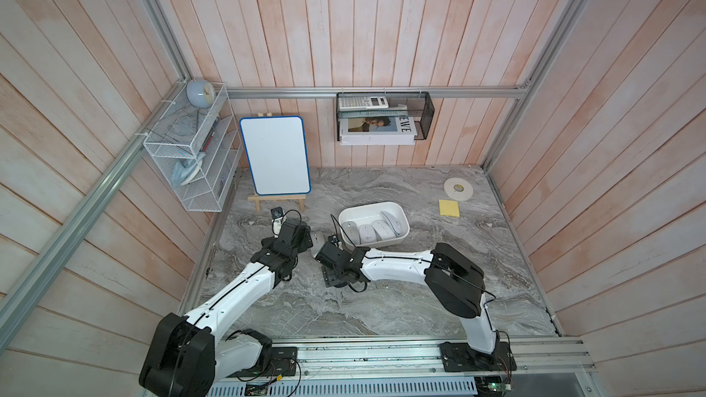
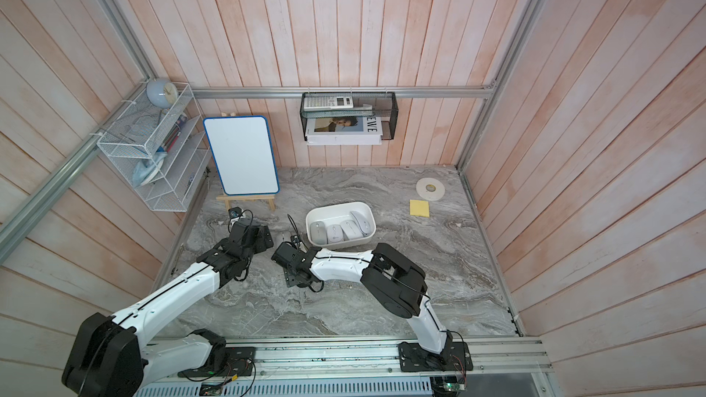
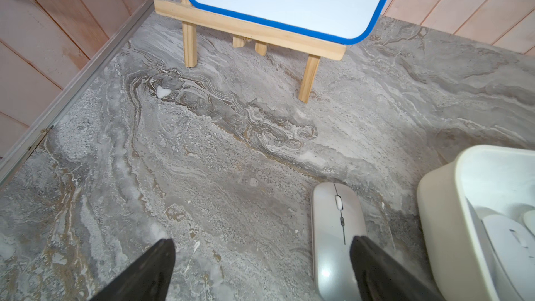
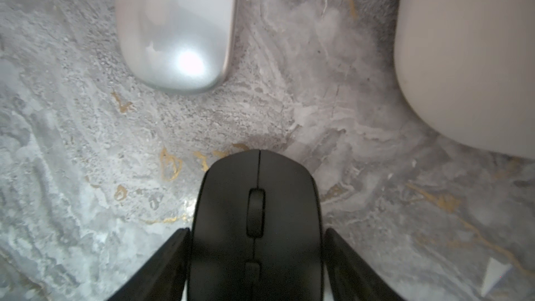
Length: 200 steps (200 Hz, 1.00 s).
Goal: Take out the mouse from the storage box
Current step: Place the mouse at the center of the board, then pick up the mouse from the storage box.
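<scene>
**Bench scene, read from the storage box (image 1: 359,208).**

**Progress.** Two mice lie outside the box on the bench (image 1: 382,299).
- A black mouse (image 4: 254,198) sits flat just beside the box's rounded outer corner, between the jaws of the right gripper (image 4: 256,230).
- A thin strip of light shows along each flank, so the jaws appear parted and clear of it, not pinching. In both top views the gripper hides this mouse.
- A silver mouse (image 3: 335,227) lies a little farther out from the same box wall, near the black one but apart from it.
- The left gripper (image 3: 260,270) hangs by the silver mouse, jaws spread wide with nothing between them. One jaw overlaps the mouse's rear, but hangs well above it, not touching.
- Four pale mice (image 1: 372,229) lie side by side inside the box, with part of its floor bare.

**Judged state.** The black mouse's removal looks complete bar the right arm's retreat. The task sentence leaves open whether the four in the box must follow.

**Materials and shapes.**
- **Box:** matt off-white plastic, shallow, with rounded corners and a flared rim.
- **Black mouse:** matt and domed, with a centre seam, a scroll wheel and a small button behind it.
- **Silver mouse:** low and flat, with a satin metallic sheen carrying a bright highlight, and a white wheel.
- **Bench:** grey marble pattern with ochre veins, grainy in close view
</scene>
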Motion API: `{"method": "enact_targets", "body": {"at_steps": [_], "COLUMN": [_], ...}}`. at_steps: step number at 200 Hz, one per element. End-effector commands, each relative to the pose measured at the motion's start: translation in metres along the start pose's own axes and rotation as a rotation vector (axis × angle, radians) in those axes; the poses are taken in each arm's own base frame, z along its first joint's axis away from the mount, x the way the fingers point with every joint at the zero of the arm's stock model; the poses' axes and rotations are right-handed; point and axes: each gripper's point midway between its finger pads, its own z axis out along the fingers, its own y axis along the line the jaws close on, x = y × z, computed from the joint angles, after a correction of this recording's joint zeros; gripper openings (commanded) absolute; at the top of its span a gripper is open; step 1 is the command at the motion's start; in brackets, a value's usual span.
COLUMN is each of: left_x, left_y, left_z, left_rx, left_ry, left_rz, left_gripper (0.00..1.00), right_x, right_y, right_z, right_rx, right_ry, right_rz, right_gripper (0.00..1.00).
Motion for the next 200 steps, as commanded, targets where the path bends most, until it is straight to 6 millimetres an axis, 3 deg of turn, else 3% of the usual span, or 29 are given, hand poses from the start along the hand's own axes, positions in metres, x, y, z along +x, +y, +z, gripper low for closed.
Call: {"method": "enact_targets", "body": {"at_steps": [1,33,64,100,143,165,200], "left_x": [-0.005,-0.005,-0.005,-0.005,-0.001,0.002,0.004], "left_y": [0.007,0.007,0.001,-0.015,-0.042,-0.069,-0.127], "left_z": [-0.002,-0.003,-0.002,-0.003,-0.014,-0.025,-0.041], "left_rx": [-0.018,-0.011,0.01,0.06,0.11,0.146,0.277], "left_ry": [-0.032,-0.04,-0.024,0.045,0.104,0.119,0.151], "left_rz": [-0.025,-0.031,-0.038,-0.085,-0.067,-0.032,-0.045], "left_gripper": [1.0,1.0,1.0,1.0,1.0,1.0,1.0], "right_x": [0.004,-0.007,-0.028,-0.05,-0.06,-0.056,-0.043], "right_y": [0.0,0.006,-0.005,-0.049,-0.116,-0.153,-0.208], "right_z": [-0.006,-0.026,-0.073,-0.121,-0.151,-0.158,-0.168], "right_rx": [-0.012,-0.057,-0.059,0.017,0.071,0.119,0.2], "right_ry": [0.004,-0.042,-0.135,-0.27,-0.345,-0.344,-0.369], "right_rz": [-0.014,-0.036,-0.042,0.035,0.113,0.153,0.23], "right_gripper": [0.77,0.81,0.85,0.86,0.87,0.87,0.88]}}
